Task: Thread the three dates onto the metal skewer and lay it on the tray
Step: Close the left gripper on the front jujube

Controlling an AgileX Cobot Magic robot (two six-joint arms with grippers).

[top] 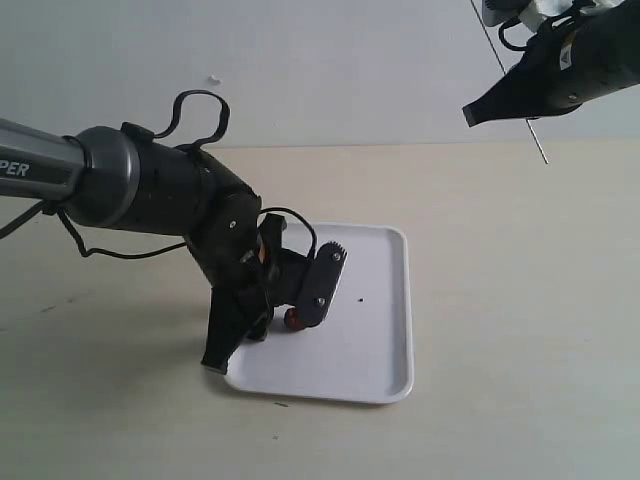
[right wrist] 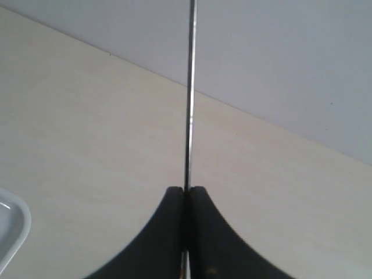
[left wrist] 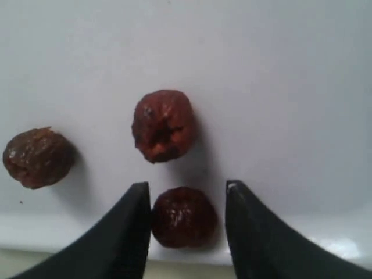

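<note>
Three dates lie on the white tray (top: 400,300). In the left wrist view one date (left wrist: 183,216) sits by the tray's rim between the fingers of my left gripper (left wrist: 187,185). The gripper is open: one finger touches the date and the other stands a little apart. Two more dates (left wrist: 164,125) (left wrist: 38,157) lie beyond it. In the exterior view my left gripper (top: 275,320) is down on the tray's left part, and one date (top: 294,318) shows there. High at the right, my right gripper (top: 470,115) (right wrist: 186,189) is shut on the metal skewer (right wrist: 189,93) (top: 541,148).
The tray rests on a beige tabletop (top: 520,300) in front of a pale wall (top: 350,70). A small dark speck (top: 360,298) lies on the tray. A corner of the tray (right wrist: 11,226) shows in the right wrist view.
</note>
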